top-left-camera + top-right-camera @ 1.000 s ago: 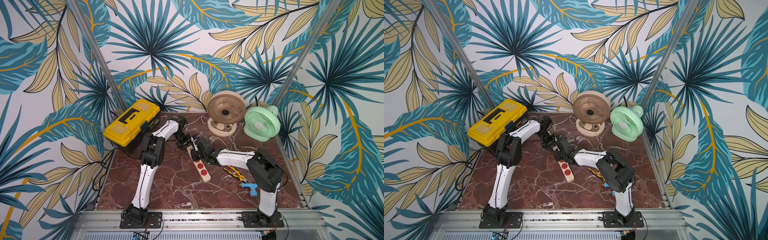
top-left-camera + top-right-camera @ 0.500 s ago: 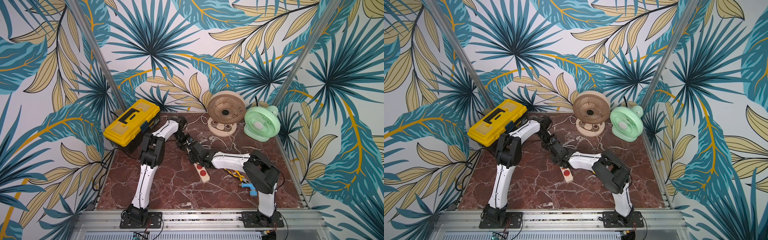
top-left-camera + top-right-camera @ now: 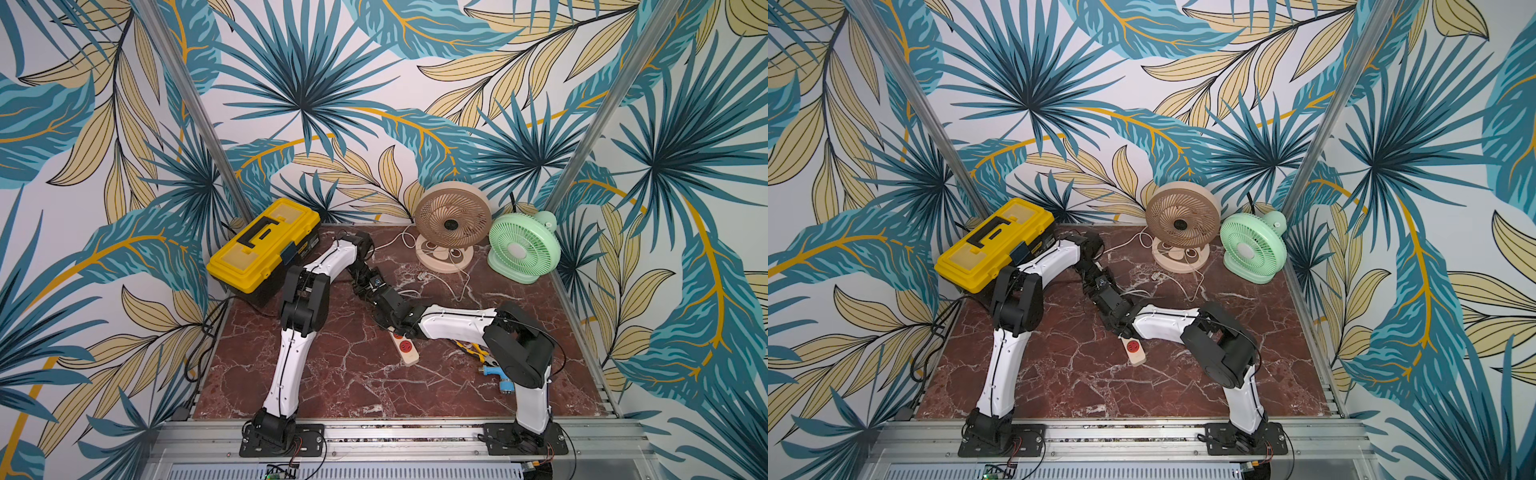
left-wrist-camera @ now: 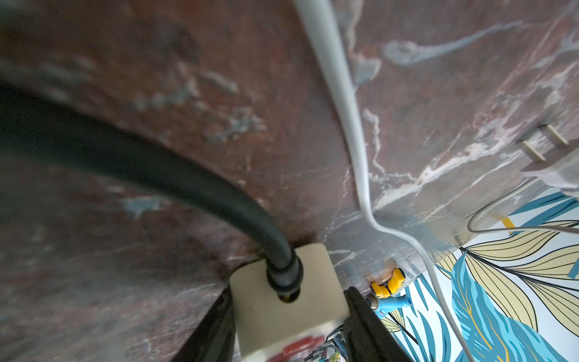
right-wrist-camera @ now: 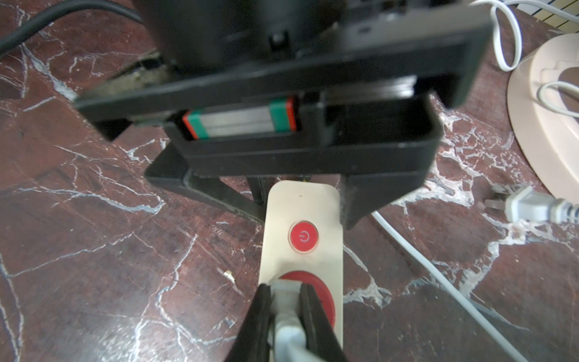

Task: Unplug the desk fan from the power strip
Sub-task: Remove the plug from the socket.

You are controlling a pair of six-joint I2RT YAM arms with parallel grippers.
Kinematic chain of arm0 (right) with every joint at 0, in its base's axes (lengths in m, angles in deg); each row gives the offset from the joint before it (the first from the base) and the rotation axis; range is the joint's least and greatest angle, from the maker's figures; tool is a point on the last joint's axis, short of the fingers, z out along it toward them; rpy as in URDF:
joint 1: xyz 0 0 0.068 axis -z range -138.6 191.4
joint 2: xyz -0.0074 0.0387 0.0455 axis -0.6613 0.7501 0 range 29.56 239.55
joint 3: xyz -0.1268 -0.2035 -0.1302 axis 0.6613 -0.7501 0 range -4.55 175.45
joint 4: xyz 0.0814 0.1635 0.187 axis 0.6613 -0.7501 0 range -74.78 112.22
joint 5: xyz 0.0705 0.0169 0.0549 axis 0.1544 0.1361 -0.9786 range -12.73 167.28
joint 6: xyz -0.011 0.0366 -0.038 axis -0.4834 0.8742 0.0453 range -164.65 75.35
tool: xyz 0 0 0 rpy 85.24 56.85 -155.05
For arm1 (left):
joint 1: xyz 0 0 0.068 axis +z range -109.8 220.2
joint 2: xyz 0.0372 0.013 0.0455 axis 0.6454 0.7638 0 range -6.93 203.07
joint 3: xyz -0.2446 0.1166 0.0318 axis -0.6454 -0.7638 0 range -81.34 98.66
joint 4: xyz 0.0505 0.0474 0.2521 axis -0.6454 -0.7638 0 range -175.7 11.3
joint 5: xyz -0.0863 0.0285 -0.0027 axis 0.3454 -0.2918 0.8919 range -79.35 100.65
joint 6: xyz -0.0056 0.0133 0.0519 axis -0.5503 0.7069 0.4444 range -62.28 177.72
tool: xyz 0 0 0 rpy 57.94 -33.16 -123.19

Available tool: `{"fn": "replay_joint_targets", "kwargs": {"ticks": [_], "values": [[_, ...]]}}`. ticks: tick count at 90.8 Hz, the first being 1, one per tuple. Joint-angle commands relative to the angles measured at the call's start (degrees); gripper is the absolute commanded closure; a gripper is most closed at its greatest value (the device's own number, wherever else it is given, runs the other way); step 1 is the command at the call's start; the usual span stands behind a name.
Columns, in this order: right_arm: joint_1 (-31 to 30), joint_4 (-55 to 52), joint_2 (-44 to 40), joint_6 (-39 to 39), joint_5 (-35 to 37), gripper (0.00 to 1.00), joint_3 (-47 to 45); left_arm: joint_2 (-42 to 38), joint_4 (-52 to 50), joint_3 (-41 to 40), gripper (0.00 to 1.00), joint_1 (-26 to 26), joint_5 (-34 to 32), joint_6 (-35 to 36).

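Front edge: the red-brown marble table [image 3: 332, 386] is carrying the scene, with both arm bases sitting on the rail along this edge.
Front right: yellow-handled pliers [image 3: 473, 351] and a blue tool [image 3: 500, 376] are lying close together by the right arm, which is partly hiding them.
Power strip: the cream power strip [image 3: 405, 347] is lying flat near the middle of the table. It is running slantwise, with its free end pointing toward the front edge and its cord end toward the back. In both top views the arms are covering all but the free end [image 3: 1133, 349].
Right gripper: the right gripper [image 5: 285, 290] is reaching in from the right edge. Its jaws are squeezing a white plug [image 5: 288, 326] that is sitting in the red socket next to the round red power button [image 5: 303, 236].
Left gripper: just beyond, the left gripper [image 4: 288, 316] is facing the right one, and its jaws are pinching the strip's cord end from both sides.
Black cord: the black cord [image 4: 156, 169] is leaving that end between the left jaws and curving away over the marble.
White cord: a white cord [image 5: 438, 269] is running past the strip, though I cannot tell which fan it is feeding.
Loose plug: a grey-white two-pin plug [image 5: 523, 203] is lying unplugged between the strip and the beige fan's base.
Back edge: the beige fan [image 3: 453, 216] is standing upright at the middle. The green fan [image 3: 523, 247] is standing just beside it toward the back right corner.
Back left corner: a yellow toolbox [image 3: 264, 243] is sitting shut.
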Motion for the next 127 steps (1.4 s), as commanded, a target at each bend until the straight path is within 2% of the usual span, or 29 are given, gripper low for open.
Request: {"fn": "replay_joint_targets", "kwargs": {"ticks": [1, 23, 50, 61, 99, 119, 127], "values": [[-1.74, 0.7, 1.0, -0.95, -1.28, 1.0, 1.19, 6.54, 5.33, -3.44, 1.0, -0.16, -8.86, 1.04], [0.18, 0.34, 0.48, 2.28, -2.44, 1.0, 0.51, 6.3, 4.96, -3.26, 1.0, -0.16, -9.0, 1.23], [7.79, 4.86, -2.16, 12.14, -12.53, 1.0, -4.68, 6.23, 4.54, -2.93, 1.0, -0.16, -9.22, 1.38], [9.02, 4.99, -3.19, 13.31, -13.43, 1.0, -5.54, 6.16, 4.52, -2.95, 1.0, -0.07, -9.22, 1.4], [8.44, 3.13, -4.52, 11.61, -13.59, 1.0, -4.74, 6.08, 5.29, -3.75, 1.0, -0.06, -9.02, 1.22], [5.16, 0.02, -2.84, 5.96, -9.29, 1.0, -1.4, 6.15, 5.6, -3.94, 1.0, -0.12, -8.92, 1.13], [1.53, -0.97, -2.35, 2.91, -6.46, 1.0, 0.16, 6.13, 5.58, -4.07, 1.0, -0.08, -8.95, 1.21]]}}
